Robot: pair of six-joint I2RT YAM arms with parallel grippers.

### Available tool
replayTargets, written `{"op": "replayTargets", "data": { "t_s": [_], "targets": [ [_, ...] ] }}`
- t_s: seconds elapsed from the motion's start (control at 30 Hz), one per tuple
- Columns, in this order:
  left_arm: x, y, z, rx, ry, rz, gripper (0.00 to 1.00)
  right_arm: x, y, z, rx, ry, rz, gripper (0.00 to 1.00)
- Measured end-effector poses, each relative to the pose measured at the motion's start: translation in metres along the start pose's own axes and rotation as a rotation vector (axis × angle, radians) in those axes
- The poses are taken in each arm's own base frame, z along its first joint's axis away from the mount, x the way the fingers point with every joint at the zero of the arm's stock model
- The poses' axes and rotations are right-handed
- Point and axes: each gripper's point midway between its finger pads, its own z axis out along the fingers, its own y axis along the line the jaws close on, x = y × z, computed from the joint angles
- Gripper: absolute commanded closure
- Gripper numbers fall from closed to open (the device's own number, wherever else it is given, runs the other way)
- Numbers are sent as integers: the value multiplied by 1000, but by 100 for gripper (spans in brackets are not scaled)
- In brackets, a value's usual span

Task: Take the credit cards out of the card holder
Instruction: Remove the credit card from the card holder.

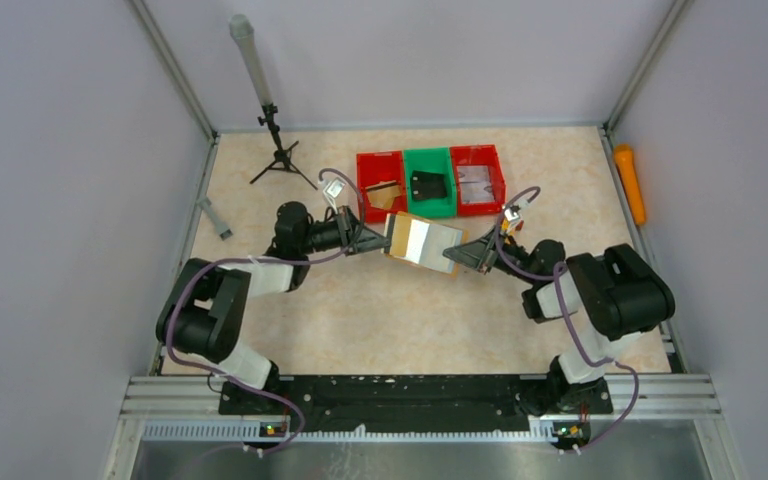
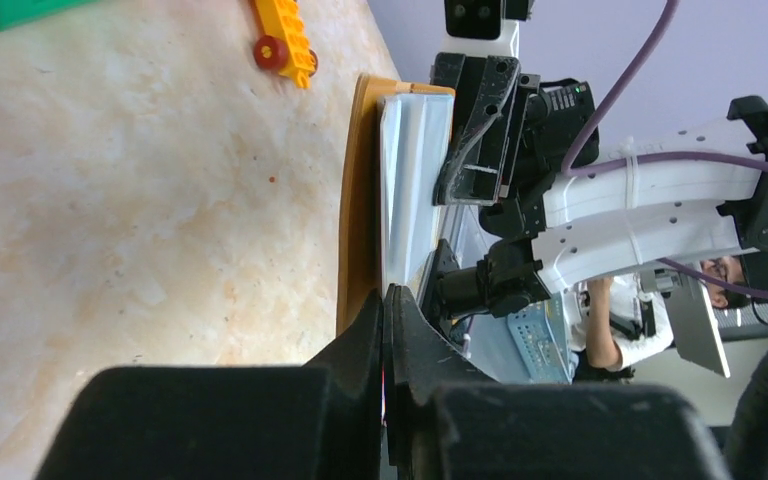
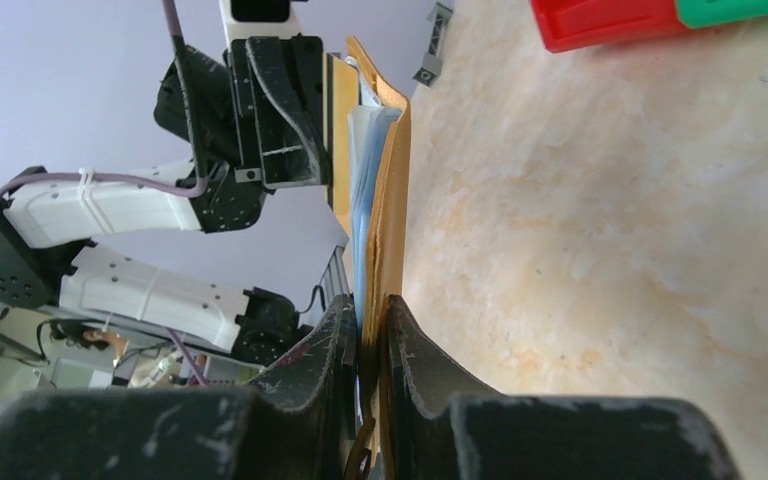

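From the overhead camera I see the card holder (image 1: 422, 240) held up above the bench (image 1: 360, 320), strung between my two arms in front of the row of bins. It lies open with its shiny grey lining facing up. My left pincer (image 1: 382, 237) has a card sticking out of its left side and my right pincer (image 1: 460, 256) has its right edge. Behind it stand a red bin (image 1: 381, 172), a green bin (image 1: 430, 165) with a black object (image 1: 428, 185) in it, and a second red bin (image 1: 477, 160). A flat tan piece (image 1: 385, 190) lies in the left red bin, too small for me to name. A small tripod (image 1: 278, 150) stands at the far left

On the left wrist camera my pincer's fingers (image 2: 365, 330) are pressed fully together, and the card coming out of the card holder is held in their tips. The holder stands on edge here, brown back towards the bench. An orange-yellow toy block (image 2: 285, 45) with a red end lies beyond it

On the right wrist camera my fingers (image 3: 410, 345) are clamped narrowly on the brown edge of the holder, with pale layers showing inside it. I cannot pick out separate cards there
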Motion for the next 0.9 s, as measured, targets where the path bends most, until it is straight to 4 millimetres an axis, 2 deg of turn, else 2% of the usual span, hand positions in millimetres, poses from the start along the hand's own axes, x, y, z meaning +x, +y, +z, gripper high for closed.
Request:
{"op": "replayTargets", "data": {
  "t_s": [0.23, 0.37, 0.47, 0.63, 0.77, 0.9],
  "targets": [
    [-11, 7, -13, -48, -63, 1, 100, -19, -23, -20, 89, -104, 55, 100],
    [-17, 5, -17, -101, -98, 42, 100, -25, -28, -25, 109, -135, 58, 100],
    [-31, 6, -19, -172, -129, 69, 100, -31, -29, -31, 127, -165, 37, 100],
    [-71, 10, -17, -359, -180, 163, 100, -50, -16, -41, 171, -247, -70, 100],
    [-98, 3, -12, -495, -204, 311, 100, -66, -2, -52, 227, -327, -190, 100],
    [-111, 3, -8, -615, -198, 494, 100, -83, 13, -68, 291, -430, -313, 100]
  ]
}}
